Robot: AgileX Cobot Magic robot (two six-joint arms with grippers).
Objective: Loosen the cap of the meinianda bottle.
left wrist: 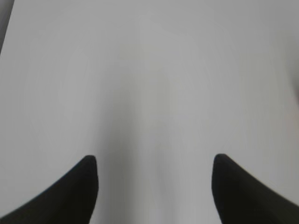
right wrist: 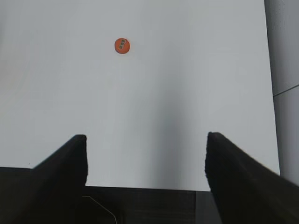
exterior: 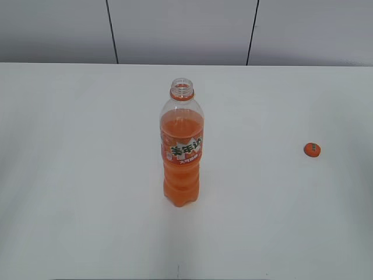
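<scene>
The meinianda bottle (exterior: 182, 151) stands upright in the middle of the white table (exterior: 70, 175), part full of orange drink, its neck open with no cap on it. The orange cap (exterior: 313, 149) lies flat on the table well to the bottle's right, and the cap (right wrist: 122, 45) also shows far ahead in the right wrist view. My left gripper (left wrist: 154, 161) is open over bare table, nothing between its fingers. My right gripper (right wrist: 145, 140) is open too, hanging near the table's front edge, empty. Neither gripper shows in the exterior view.
A grey panelled wall (exterior: 180, 29) rises behind the table. In the right wrist view the table's near edge (right wrist: 140, 188) and its right side edge (right wrist: 270, 84) are visible, with dark floor below.
</scene>
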